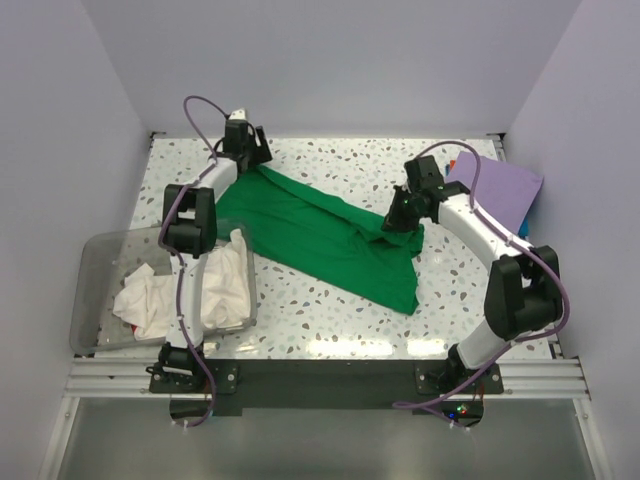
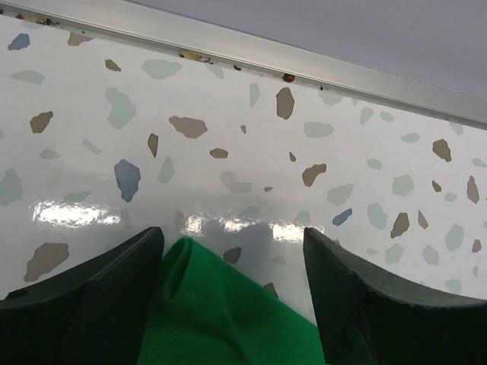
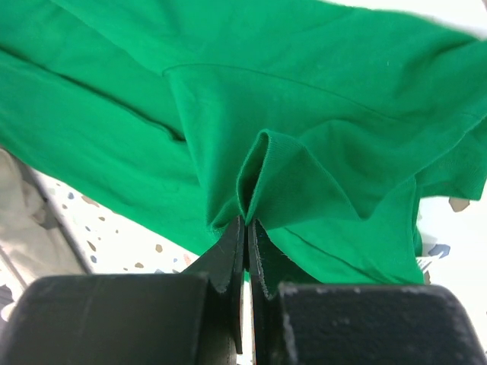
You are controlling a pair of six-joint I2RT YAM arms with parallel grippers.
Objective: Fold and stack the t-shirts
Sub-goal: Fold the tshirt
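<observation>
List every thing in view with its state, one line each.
green t-shirt, stretched diagonally, rumpled, not folded
lavender t-shirt, lying flat, seemingly folded
white t-shirts, crumpled inside the clear bin
clear bin, upright, open-topped
left gripper, jaws open astride a green corner
right gripper, jaws shut on the green t-shirt

A glossy white terrazzo table [image 1: 300, 312], flecked grey, brown and blue, mirrors bright overhead light in streaks. Plain pale lavender-grey walls [image 1: 340, 60] enclose it on three sides. A metal strip [image 2: 342, 86] runs along its far edge beneath the back wall.
</observation>
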